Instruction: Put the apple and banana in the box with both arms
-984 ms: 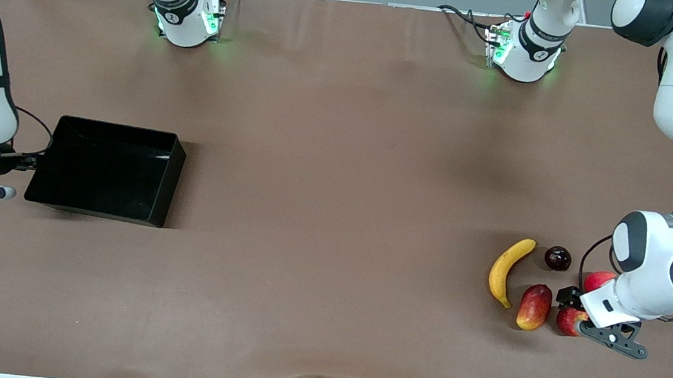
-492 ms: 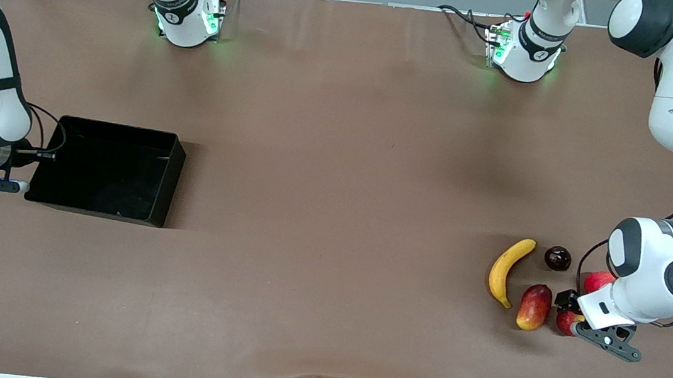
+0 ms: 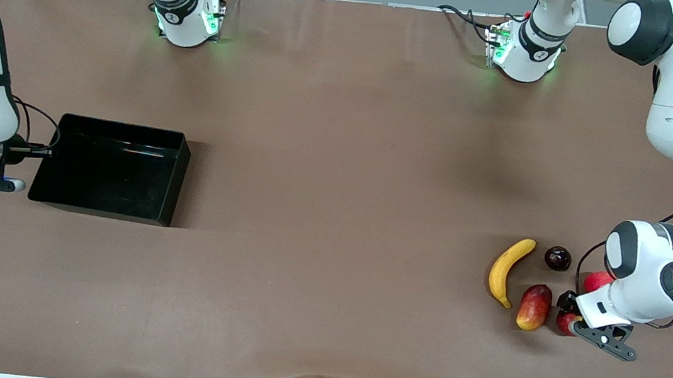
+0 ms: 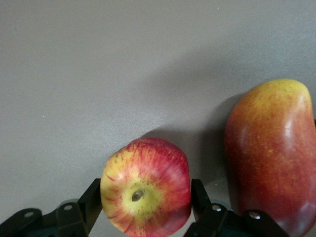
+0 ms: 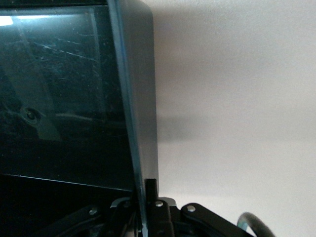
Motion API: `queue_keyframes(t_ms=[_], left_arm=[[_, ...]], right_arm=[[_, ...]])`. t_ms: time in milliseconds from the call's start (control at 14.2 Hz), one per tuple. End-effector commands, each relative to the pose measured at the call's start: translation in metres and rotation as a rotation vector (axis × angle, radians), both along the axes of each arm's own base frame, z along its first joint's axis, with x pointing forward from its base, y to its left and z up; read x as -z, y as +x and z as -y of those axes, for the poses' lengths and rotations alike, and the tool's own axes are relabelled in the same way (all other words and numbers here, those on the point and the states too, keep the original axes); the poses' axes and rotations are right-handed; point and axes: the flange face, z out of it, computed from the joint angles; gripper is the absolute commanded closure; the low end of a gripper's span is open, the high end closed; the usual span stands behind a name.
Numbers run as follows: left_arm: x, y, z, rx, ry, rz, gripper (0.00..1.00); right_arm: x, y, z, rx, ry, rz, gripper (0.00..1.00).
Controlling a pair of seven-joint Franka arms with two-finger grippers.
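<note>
At the right arm's end of the table lies the shallow glossy black plastic box [image 3: 114,169], empty inside, and the right gripper [image 3: 30,149] has its fingers pinched shut on the thin end wall of that box [image 5: 132,123], one finger inside and one outside. Well apart from the box, toward the left arm's end, the fruit lies in a cluster: the long curved yellow banana [image 3: 507,269] is the piece closest to the box, with a small dark plum-like fruit [image 3: 557,258] beside its upper tip and an oblong red-and-yellow mango-like fruit [image 3: 534,306] just beside its lower tip. The small round red apple with yellow streaks [image 4: 146,185] sits on the table next to the mango-like fruit, and the left gripper [image 4: 146,197] brackets it with a finger [image 4: 92,196] close against each flank; whether the pads have firm contact I cannot tell. The risk, as I judge it, is that the round apple slips or rolls out if lifted on a shallow hold, or that a finger nudges the mango-like fruit, which lies very close. A plain pinkish-red fruit [image 3: 596,281] lies half hidden under the left wrist. A pull on the thin wall could tip or skid the box.
</note>
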Motion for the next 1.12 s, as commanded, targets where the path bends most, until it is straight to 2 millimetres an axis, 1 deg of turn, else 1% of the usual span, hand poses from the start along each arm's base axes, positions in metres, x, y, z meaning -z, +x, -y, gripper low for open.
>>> queue_keyframes(t_ms=[0, 70, 141, 211, 281, 351, 422, 562, 633, 703, 773, 843, 914, 1054], left_arm=[[0.008, 0.004, -0.003, 0.009, -0.015, 0.013, 0.38], [0.010, 0.003, -0.004, 0.008, -0.014, 0.011, 0.58], [0.008, 0.004, -0.003, 0.009, -0.015, 0.014, 0.76], [0.003, 0.005, -0.003, 0.010, -0.013, 0.020, 0.89], [-0.001, 0.006, -0.002, 0.009, -0.013, 0.026, 0.97], [-0.007, 0.006, -0.002, 0.009, -0.011, 0.032, 1.00], [-0.016, 0.007, -0.004, 0.010, -0.005, 0.041, 1.00], [-0.036, 0.009, 0.001, 0.021, 0.002, 0.059, 1.00], [-0.045, 0.009, 0.004, 0.024, 0.001, 0.066, 1.00], [-0.057, 0.007, 0.006, 0.026, 0.004, 0.061, 1.00], [-0.066, 0.006, 0.007, 0.026, 0.004, 0.049, 1.00], [-0.080, 0.005, 0.007, 0.025, 0.008, 0.050, 1.00], [-0.092, 0.003, 0.010, 0.028, 0.011, 0.041, 1.00], [-0.114, 0.000, 0.028, 0.033, -0.010, 0.024, 1.00]], right_arm=[[-0.049, 0.017, -0.018, 0.031, 0.078, -0.001, 1.00], [-0.058, 0.021, -0.024, 0.044, 0.116, -0.002, 1.00], [-0.063, 0.025, -0.035, 0.045, 0.146, -0.005, 1.00], [-0.070, 0.028, -0.050, 0.034, 0.167, -0.003, 1.00], [-0.075, 0.030, -0.059, 0.031, 0.183, 0.004, 1.00], [-0.079, 0.032, -0.070, 0.029, 0.185, 0.001, 1.00], [-0.080, 0.031, -0.084, 0.028, 0.205, -0.028, 1.00], [-0.095, 0.035, -0.136, 0.037, 0.233, -0.057, 1.00], [-0.105, 0.039, -0.163, 0.038, 0.212, -0.058, 1.00], [-0.109, 0.041, -0.193, 0.036, 0.191, -0.065, 1.00], [-0.112, 0.043, -0.218, 0.027, 0.174, -0.065, 1.00], [-0.112, 0.045, -0.246, 0.013, 0.175, -0.060, 1.00], [-0.114, 0.046, -0.274, 0.018, 0.212, -0.053, 1.00], [-0.113, 0.048, -0.322, 0.018, 0.224, -0.036, 1.00]])
